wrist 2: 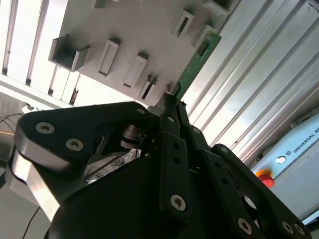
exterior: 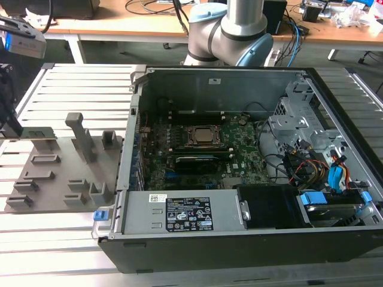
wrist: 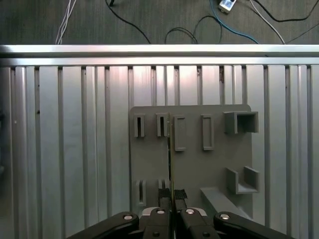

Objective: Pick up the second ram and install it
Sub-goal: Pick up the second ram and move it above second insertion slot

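As it hangs over the grey tray (wrist: 199,169), claw (wrist 2: 172,103) pointing down, clamped on second ram (wrist 2: 196,63).

Slatted table (exterior: 72,78) — grey tray (exterior: 66,165), computer case (exterior: 209,242)

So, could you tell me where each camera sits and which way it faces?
Exterior view: off the arm, looking down into the open computer case, holder plate at the exterior view's left; the arm's base shows beyond it.
First wrist view: on the wrist, looking down past the tool onto the holder plate; the second ram appears edge-on.
Second wrist view: on the wrist, looking slantwise along the tool, showing the ram's green face.
Shared: both wrist views show the tool shut on the second ram at the plate.
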`<state>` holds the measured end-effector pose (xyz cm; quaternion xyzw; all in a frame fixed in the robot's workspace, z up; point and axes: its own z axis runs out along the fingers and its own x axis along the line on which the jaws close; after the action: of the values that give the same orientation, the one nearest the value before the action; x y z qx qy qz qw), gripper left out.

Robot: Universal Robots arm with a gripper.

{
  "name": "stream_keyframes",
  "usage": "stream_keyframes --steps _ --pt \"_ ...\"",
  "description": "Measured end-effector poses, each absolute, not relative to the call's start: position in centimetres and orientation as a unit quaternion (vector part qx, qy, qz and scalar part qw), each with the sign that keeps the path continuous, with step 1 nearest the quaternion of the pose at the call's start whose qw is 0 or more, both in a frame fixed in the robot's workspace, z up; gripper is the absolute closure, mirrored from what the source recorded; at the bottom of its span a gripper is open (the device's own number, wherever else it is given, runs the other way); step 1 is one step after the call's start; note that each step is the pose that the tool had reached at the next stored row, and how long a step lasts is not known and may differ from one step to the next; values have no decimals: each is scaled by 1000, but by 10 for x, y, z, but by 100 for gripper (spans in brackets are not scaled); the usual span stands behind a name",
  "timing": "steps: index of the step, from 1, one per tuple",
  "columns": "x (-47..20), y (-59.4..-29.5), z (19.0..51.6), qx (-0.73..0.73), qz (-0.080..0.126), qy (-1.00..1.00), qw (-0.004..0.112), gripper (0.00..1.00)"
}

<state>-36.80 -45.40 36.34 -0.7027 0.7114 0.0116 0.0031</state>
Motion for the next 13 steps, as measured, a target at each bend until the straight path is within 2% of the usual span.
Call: stream_keyframes --steps 13 --pt "-368 -454 392 -703 12 711 3 86"
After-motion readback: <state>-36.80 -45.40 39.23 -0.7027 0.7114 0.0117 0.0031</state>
